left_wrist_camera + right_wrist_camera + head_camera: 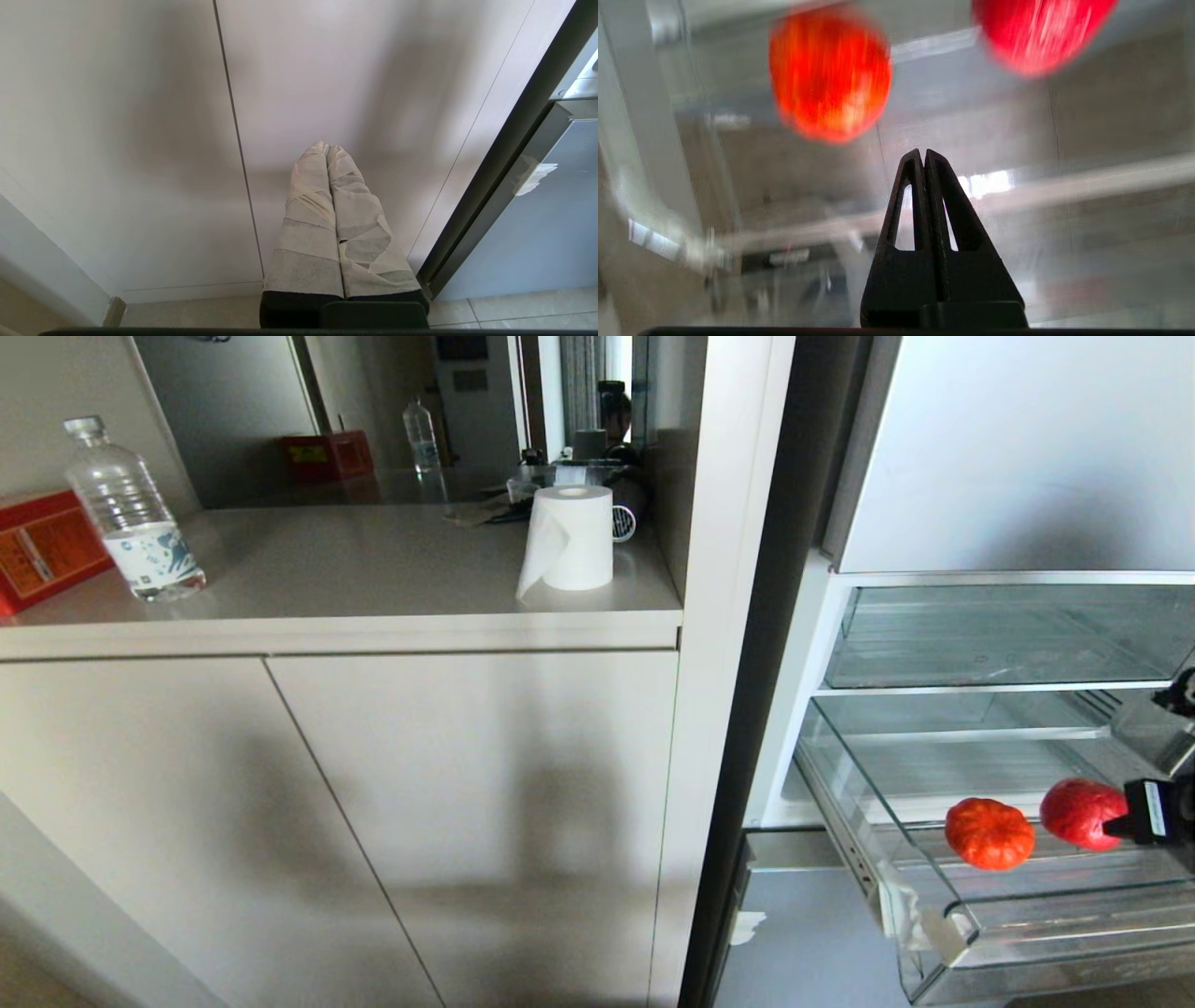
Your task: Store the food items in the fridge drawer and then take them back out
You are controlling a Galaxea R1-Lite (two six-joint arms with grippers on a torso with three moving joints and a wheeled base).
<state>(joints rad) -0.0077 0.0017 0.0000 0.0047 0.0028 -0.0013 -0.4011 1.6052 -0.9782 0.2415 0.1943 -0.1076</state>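
Observation:
The clear fridge drawer (1064, 922) stands pulled out of the open fridge on the right. Two food items lie inside it: an orange ribbed pumpkin-like ball (990, 833) (830, 79) and a smooth red one (1078, 812) (1041, 32) to its right. My right gripper (1113, 825) (923, 151) comes in from the right edge, shut and empty. Its tip is right beside the red item; I cannot tell if it touches. My left gripper (326, 147), its fingers wrapped in pale tape, is shut and hangs low before the cabinet doors.
A glass shelf (1008, 635) sits above the drawer, and a silver-blue lower door (812, 943) below it. Left of the fridge, a counter (373, 569) carries a water bottle (131, 513), a paper roll (569, 537) and a red box (42, 551).

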